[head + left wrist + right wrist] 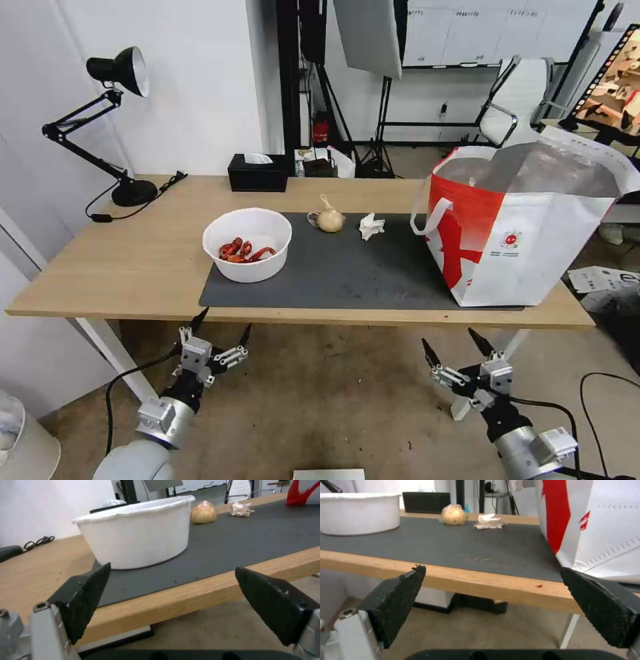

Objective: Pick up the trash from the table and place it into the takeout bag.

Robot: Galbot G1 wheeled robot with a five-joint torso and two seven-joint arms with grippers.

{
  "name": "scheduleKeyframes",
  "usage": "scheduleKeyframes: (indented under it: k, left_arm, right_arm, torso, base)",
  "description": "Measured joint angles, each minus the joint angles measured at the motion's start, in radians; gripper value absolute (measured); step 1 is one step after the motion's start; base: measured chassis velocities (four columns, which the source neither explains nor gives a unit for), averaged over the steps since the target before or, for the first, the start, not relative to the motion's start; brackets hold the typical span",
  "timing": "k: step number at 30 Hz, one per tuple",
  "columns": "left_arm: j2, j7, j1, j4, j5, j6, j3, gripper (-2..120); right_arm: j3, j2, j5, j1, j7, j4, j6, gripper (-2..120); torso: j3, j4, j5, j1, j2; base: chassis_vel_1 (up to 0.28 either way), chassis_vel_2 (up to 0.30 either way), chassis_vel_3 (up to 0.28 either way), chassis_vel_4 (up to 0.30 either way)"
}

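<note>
From the head view, the table is being seen with its dark grey mat carrying a white bowl of red crayfish shells at the mat's left end, a small knotted beige bag and a crumpled white tissue lying near each other along the far edge, and the takeout bag standing open at the right end, its foil lining showing. A black tissue box and a desk lamp are sitting behind. Both arms are being held low in front of the table edge: the left gripper below the bowl, the right gripper below the tote, each with fingers spread and nothing held. In the left wrist view, the left gripper is being shown released, its pads wide apart before the table edge, with the bowl close ahead and the beige bag and tissue beyond it. In the right wrist view, the right gripper is likewise being shown spread and empty, the takeout bag standing on the mat beside it.
</note>
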Motion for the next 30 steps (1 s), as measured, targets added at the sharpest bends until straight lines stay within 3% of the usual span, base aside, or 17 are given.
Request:
scheduleKeyframes:
  k: [23, 26, 30]
  left_arm:
    - [-0.012, -0.002, -0.017, 0.013, -0.009, 0.004, -0.008, 100]
    - [-0.006, -0.002, -0.022, 0.008, -0.025, 0.009, -0.016, 100]
    - [-0.007, -0.003, -0.023, 0.005, -0.029, 0.014, -0.018, 100]
  right_arm:
    - [-0.051, -0.049, 0.03, 0.073, -0.027, 0.005, -0.058, 100]
    - [-0.169, -0.164, 0.129, 0.264, 0.002, 0.031, -0.166, 100]
    - [-0.282, -0.232, 0.195, 0.423, 0.018, 0.005, -0.214, 100]
  torso:
    - [0.0, 0.0, 0.0, 0.0, 0.0]
    - [0.0, 0.0002, 0.0001, 0.0, 0.0]
    - [0.0, 0.0002, 0.0, 0.0, 0.0]
  base:
    - [0.0, 0.0, 0.0, 0.0]
    - [0.0, 0.0, 0.0, 0.0]
    - [0.0, 0.0, 0.0, 0.0]
